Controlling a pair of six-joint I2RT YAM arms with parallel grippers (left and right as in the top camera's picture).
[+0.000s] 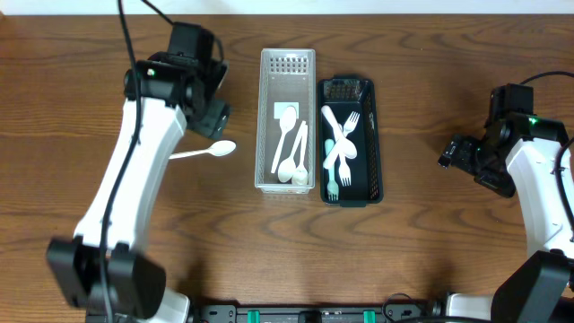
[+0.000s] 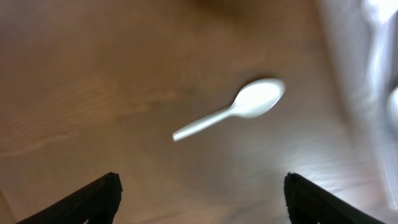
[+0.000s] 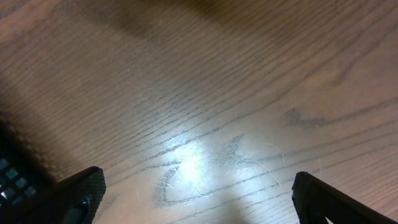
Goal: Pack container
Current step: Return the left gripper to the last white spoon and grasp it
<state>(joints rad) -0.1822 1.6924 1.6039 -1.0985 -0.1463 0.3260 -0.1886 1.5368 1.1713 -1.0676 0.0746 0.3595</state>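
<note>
A white plastic spoon (image 1: 212,151) lies on the wooden table, left of a clear tray (image 1: 267,117) that holds several white spoons. It also shows in the left wrist view (image 2: 239,109). A dark tray (image 1: 377,135) next to it holds several white forks. My left gripper (image 1: 215,112) is open and empty, hovering above and just behind the loose spoon (image 2: 199,193). My right gripper (image 1: 453,154) is open and empty over bare wood at the right (image 3: 199,193).
The clear tray's blurred edge (image 2: 367,93) shows at the right of the left wrist view. The dark tray's corner (image 3: 9,174) shows at the lower left of the right wrist view. Cables run off the back of both arms.
</note>
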